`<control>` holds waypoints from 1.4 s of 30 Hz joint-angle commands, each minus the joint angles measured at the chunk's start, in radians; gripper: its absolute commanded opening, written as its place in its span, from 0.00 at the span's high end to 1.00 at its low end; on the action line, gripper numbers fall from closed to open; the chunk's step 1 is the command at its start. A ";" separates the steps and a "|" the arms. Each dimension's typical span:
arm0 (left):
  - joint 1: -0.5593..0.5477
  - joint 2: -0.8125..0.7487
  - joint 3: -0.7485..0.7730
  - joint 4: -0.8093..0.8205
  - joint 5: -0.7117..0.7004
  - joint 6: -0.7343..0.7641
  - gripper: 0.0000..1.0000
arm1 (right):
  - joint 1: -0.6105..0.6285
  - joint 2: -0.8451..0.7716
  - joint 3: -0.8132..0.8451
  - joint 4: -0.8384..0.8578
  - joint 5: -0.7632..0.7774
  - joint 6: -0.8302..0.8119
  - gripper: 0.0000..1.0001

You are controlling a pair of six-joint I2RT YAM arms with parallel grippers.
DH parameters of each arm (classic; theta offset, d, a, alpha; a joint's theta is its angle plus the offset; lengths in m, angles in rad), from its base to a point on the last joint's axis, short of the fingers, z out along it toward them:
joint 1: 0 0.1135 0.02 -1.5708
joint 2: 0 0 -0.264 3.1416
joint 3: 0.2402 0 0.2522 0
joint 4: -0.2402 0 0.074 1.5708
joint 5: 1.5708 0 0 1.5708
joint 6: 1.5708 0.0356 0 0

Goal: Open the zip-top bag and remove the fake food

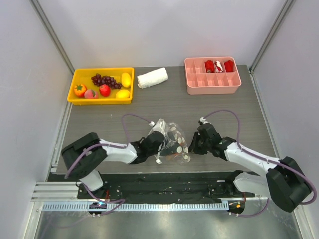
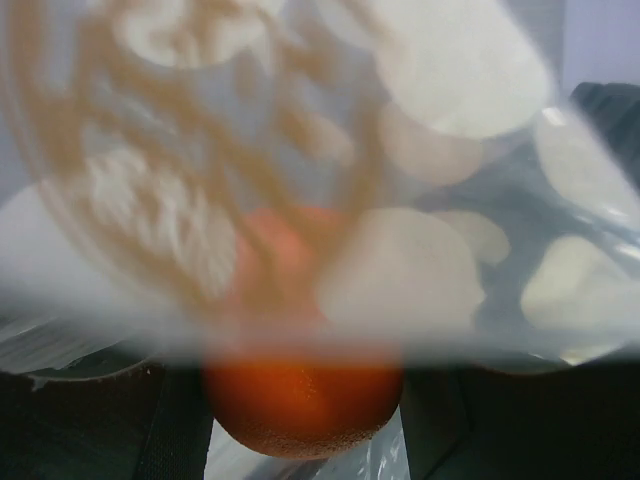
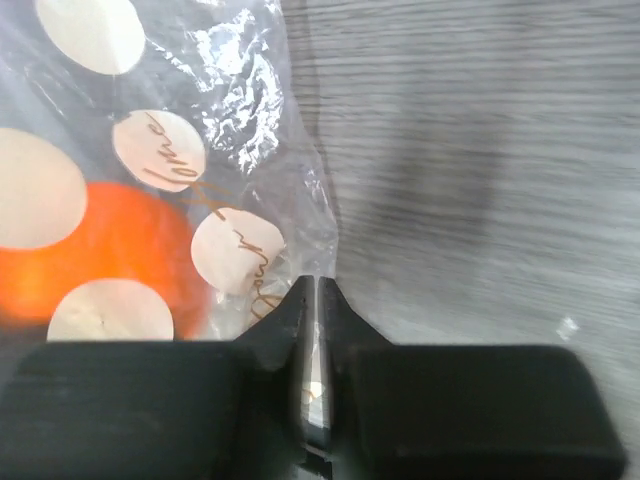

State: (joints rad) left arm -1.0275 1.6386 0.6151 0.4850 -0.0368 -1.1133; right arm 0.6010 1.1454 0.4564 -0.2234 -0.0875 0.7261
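Observation:
The zip-top bag [image 1: 174,135], clear with pale polka dots, is held up between my two grippers near the table's front. An orange fake fruit [image 2: 300,405] sits between the dark fingers [image 2: 90,430] of my left gripper [image 1: 159,145], with its top blurred behind the bag film [image 2: 420,270]. The same orange fruit [image 3: 120,250] shows through the bag in the right wrist view. My right gripper [image 3: 318,288] is shut on the bag's clear right edge [image 3: 300,200]; it also shows in the top view [image 1: 191,145].
A yellow tray [image 1: 115,73] at the back left holds a purple grape bunch [image 1: 104,79], yellow pieces [image 1: 125,78] and a red fruit [image 1: 104,90]. A rolled white cloth [image 1: 152,77] lies beside it. A pink divided tray [image 1: 213,85] with red items [image 1: 218,65] stands at the back right.

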 commanded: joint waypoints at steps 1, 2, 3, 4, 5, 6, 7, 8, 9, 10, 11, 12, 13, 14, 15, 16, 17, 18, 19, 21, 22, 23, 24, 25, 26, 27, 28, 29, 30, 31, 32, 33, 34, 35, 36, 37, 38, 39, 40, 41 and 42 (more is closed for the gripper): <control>0.004 -0.195 0.049 -0.293 -0.119 0.128 1.00 | 0.005 -0.127 0.045 -0.128 0.083 -0.045 0.72; 0.009 -0.229 0.054 -0.331 -0.133 0.133 1.00 | 0.005 -0.150 0.039 -0.132 0.083 -0.045 0.68; 0.015 -0.253 0.057 -0.357 -0.140 0.139 1.00 | 0.006 -0.167 0.038 -0.136 0.056 -0.047 0.56; 0.023 -0.291 0.078 -0.422 -0.134 0.142 1.00 | 0.006 -0.193 0.038 -0.139 0.040 -0.050 0.51; 0.035 -0.299 0.098 -0.460 -0.124 0.144 1.00 | 0.006 -0.202 0.041 -0.142 0.017 -0.071 0.43; 0.038 -0.304 0.126 -0.497 -0.103 0.151 1.00 | 0.005 -0.211 0.042 -0.140 -0.030 -0.080 0.32; 0.040 -0.304 0.188 -0.564 -0.101 0.171 1.00 | 0.006 -0.237 0.041 -0.136 -0.038 -0.085 0.27; 0.040 -0.301 0.222 -0.660 -0.101 0.179 1.00 | 0.005 -0.251 0.038 -0.137 -0.040 -0.103 0.23; 0.040 -0.296 0.253 -0.715 -0.095 0.191 1.00 | 0.005 -0.268 0.038 -0.139 -0.038 -0.109 0.18; 0.040 -0.278 0.337 -0.764 -0.057 0.235 1.00 | 0.005 -0.301 0.038 -0.142 -0.047 -0.125 0.15; 0.038 -0.263 0.385 -0.889 -0.026 0.278 1.00 | 0.005 -0.324 0.036 -0.140 -0.061 -0.138 0.12; 0.040 -0.244 0.431 -0.960 0.007 0.321 1.00 | 0.005 -0.344 0.034 -0.137 -0.070 -0.143 0.11; 0.038 -0.228 0.490 -1.033 0.030 0.410 1.00 | 0.006 -0.366 0.028 -0.131 -0.075 -0.140 0.10; 0.037 -0.209 0.567 -1.118 0.022 0.431 1.00 | 0.005 -0.407 0.025 -0.123 -0.092 -0.139 0.07; 0.037 -0.212 0.584 -1.198 -0.007 0.441 1.00 | 0.005 -0.427 0.019 -0.108 -0.115 -0.133 0.06; 0.040 -0.220 0.597 -1.220 -0.026 0.454 1.00 | 0.005 -0.447 0.002 -0.058 -0.201 -0.136 0.04; 0.043 -0.238 0.612 -1.227 -0.012 0.478 1.00 | 0.006 -0.475 -0.011 -0.013 -0.265 -0.148 0.00; 0.047 -0.250 0.617 -1.223 0.007 0.471 1.00 | 0.005 -0.483 -0.027 0.030 -0.309 -0.152 0.00; 0.053 -0.261 0.617 -1.209 0.026 0.454 1.00 | 0.006 -0.484 -0.051 0.089 -0.336 -0.151 0.00; 0.055 -0.293 0.591 -1.145 0.125 0.380 1.00 | 0.009 -0.472 -0.076 0.142 -0.363 -0.151 0.00; 0.055 -0.304 0.571 -1.066 0.155 0.354 1.00 | 0.010 -0.469 -0.109 0.204 -0.370 -0.134 0.00; 0.055 -0.315 0.557 -1.030 0.167 0.322 1.00 | 0.011 -0.470 -0.126 0.250 -0.397 -0.126 0.00; 0.055 -0.324 0.540 -1.007 0.176 0.285 1.00 | 0.019 -0.475 -0.146 0.293 -0.409 -0.110 0.00; 0.055 -0.327 0.534 -0.982 0.176 0.268 1.00 | 0.023 -0.478 -0.177 0.361 -0.422 -0.099 0.00; 0.055 -0.326 0.532 -0.981 0.173 0.257 1.00 | 0.032 -0.481 -0.189 0.390 -0.438 -0.091 0.00; 0.055 -0.326 0.532 -0.981 0.163 0.236 1.00 | 0.042 -0.481 -0.199 0.406 -0.431 -0.091 0.00; 0.055 -0.329 0.528 -0.959 0.164 0.227 1.00 | 0.061 -0.475 -0.208 0.398 -0.410 -0.097 0.00; 0.055 -0.333 0.519 -0.945 0.167 0.216 1.00 | 0.069 -0.467 -0.209 0.392 -0.388 -0.109 0.00; 0.055 -0.335 0.514 -0.933 0.179 0.199 1.00 | 0.075 -0.455 -0.209 0.389 -0.356 -0.111 0.00; 0.053 -0.338 0.508 -0.922 0.195 0.196 1.00 | 0.088 -0.434 -0.225 0.415 -0.347 -0.105 0.00; 0.055 -0.333 0.506 -0.904 0.208 0.191 1.00 | 0.094 -0.417 -0.234 0.444 -0.344 -0.085 0.00; 0.055 -0.332 0.506 -0.896 0.221 0.187 1.00 | 0.101 -0.400 -0.246 0.482 -0.339 -0.067 0.00; 0.055 -0.329 0.506 -0.896 0.222 0.175 1.00 | 0.109 -0.383 -0.268 0.560 -0.334 -0.051 0.00; 0.055 -0.324 0.503 -0.882 0.222 0.167 1.00 | 0.126 -0.333 -0.275 0.602 -0.334 -0.039 0.00; 0.055 -0.319 0.499 -0.864 0.233 0.162 1.00 | 0.135 -0.310 -0.283 0.646 -0.334 -0.010 0.01; 0.055 -0.315 0.492 -0.840 0.267 0.150 1.00 | 0.144 -0.284 -0.298 0.738 -0.316 0.005 0.02; 0.055 -0.304 0.483 -0.818 0.293 0.144 1.00 | 0.158 -0.248 -0.311 0.790 -0.299 0.031 0.10; 0.055 -0.296 0.480 -0.783 0.317 0.138 1.00 | 0.161 -0.234 -0.323 0.840 -0.276 0.073 0.15; 0.053 -0.293 0.477 -0.777 0.333 0.136 1.00 | 0.163 -0.227 -0.331 0.872 -0.206 0.090 0.22; 0.053 -0.292 0.479 -0.778 0.343 0.144 1.00 | 0.163 -0.220 -0.328 0.869 -0.183 0.094 0.40; 0.053 -0.296 0.479 -0.814 0.336 0.151 1.00 | 0.163 -0.222 -0.323 0.868 -0.160 0.095 0.50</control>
State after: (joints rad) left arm -0.9752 1.3384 1.1004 -0.3962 0.2165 -0.9478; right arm 0.7559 0.9134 0.1341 0.4232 -0.3870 0.7391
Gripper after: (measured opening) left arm 0.609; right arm 0.677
